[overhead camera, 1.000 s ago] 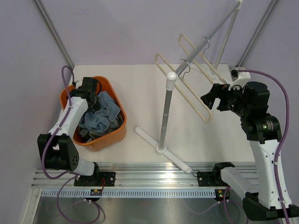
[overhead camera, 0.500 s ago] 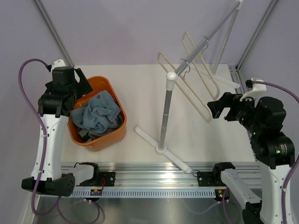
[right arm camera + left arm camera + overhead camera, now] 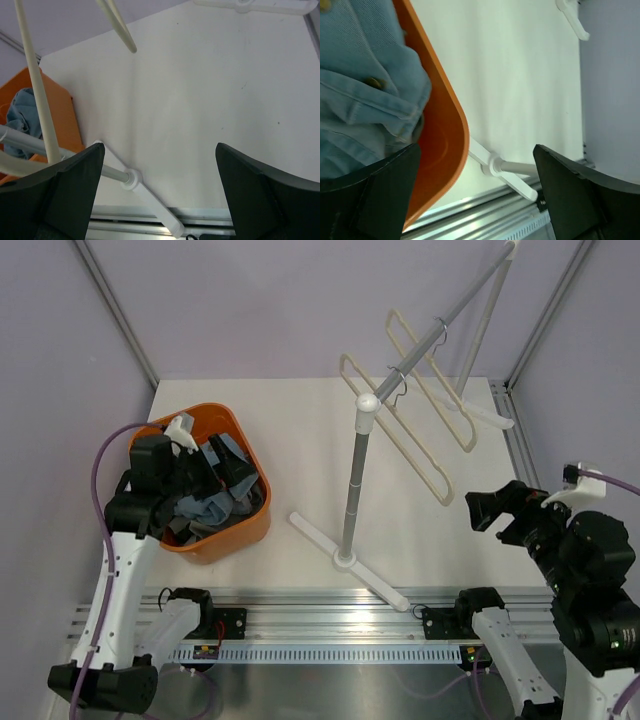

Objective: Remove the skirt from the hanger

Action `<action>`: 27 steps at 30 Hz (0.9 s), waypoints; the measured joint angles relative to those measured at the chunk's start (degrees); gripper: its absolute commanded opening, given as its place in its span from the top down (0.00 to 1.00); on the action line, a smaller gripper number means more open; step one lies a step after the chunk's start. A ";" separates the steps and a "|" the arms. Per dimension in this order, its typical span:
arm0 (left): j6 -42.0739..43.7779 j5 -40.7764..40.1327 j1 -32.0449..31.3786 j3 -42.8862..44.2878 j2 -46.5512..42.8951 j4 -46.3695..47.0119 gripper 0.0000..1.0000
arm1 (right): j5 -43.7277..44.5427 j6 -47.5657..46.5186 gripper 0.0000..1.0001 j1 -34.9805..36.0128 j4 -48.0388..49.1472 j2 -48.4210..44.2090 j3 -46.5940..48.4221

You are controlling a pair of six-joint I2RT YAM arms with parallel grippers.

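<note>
Denim skirt [image 3: 197, 508] off the hanger [image 3: 35, 75], in the basket [image 3: 252, 525]
The blue skirt lies crumpled, buttons showing, in the orange basket by the desk's [image 3: 280, 420] left edge. Since half a second ago the left gripper [image 3: 226, 468] has moved over it, fingers spread, empty; the right gripper [image 3: 497, 505], also spread, has withdrawn to the right edge, with white desk showing between it and the rack foot [image 3: 345, 558]

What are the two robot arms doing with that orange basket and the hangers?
The hangers on the rack are bare. The denim skirt lies in the orange basket. The left gripper hangs open over the basket, holding nothing. The right gripper is open too, off by the table's right side, away from the rack.
</note>
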 measured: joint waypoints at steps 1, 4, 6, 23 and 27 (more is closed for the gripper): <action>-1.44 3.10 -0.02 -2.93 -1.95 2.21 0.01 | 0.11 1.09 0.00 0.00 -0.63 -1.55 -0.81; -4.94 9.31 -0.07 -9.84 -7.13 6.25 0.01 | -1.92 4.52 0.00 0.00 -0.68 -7.34 -5.62; -7.48 12.46 -0.07 -13.92 -10.75 8.63 0.01 | -4.46 7.08 0.01 0.00 -0.48 -12.48 -10.36; -28.48 20.09 -2.43 -33.24 -33.07 28.24 0.01 | -14.29 18.12 0.01 0.00 -1.84 -27.19 -29.73; -33.35 19.96 -3.58 -39.47 -33.46 34.80 0.01 | -15.10 19.85 0.01 0.00 -1.75 -27.12 -33.20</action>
